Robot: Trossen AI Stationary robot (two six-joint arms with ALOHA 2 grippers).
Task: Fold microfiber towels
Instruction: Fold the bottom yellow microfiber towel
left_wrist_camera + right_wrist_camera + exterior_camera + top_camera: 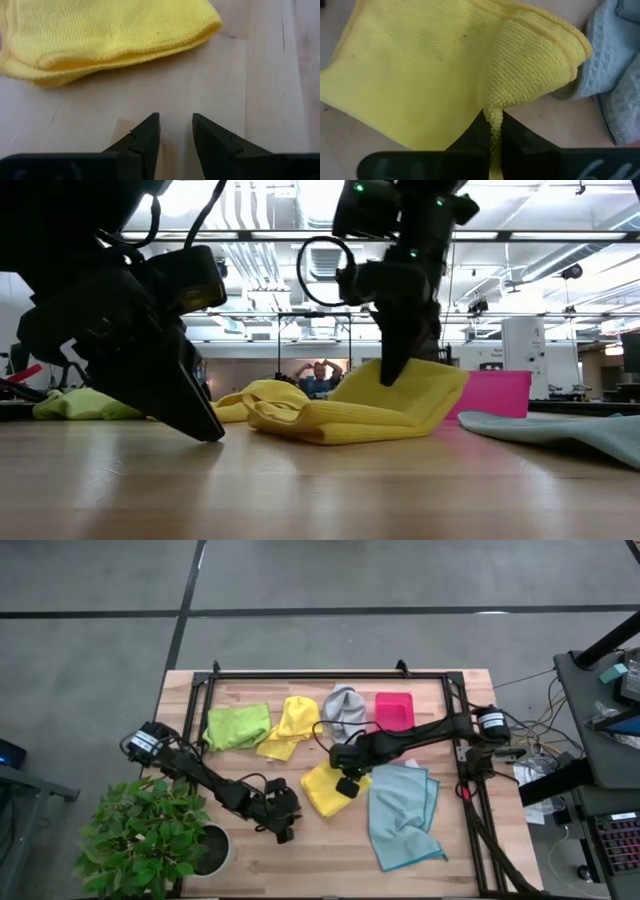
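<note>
Yellow towel point(322, 790) — light-blue towel point(403, 812) just beside (pink tray point(394, 710) behind).

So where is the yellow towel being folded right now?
High view: the yellow towel lies mid-table, left of the light blue towel, its edge pinched in the right gripper; the left gripper waits nearby.

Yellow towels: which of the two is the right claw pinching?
The front yellow towel, beside the light blue towel; the right claw is shut on its edge. The back yellow towel lies untouched.
</note>
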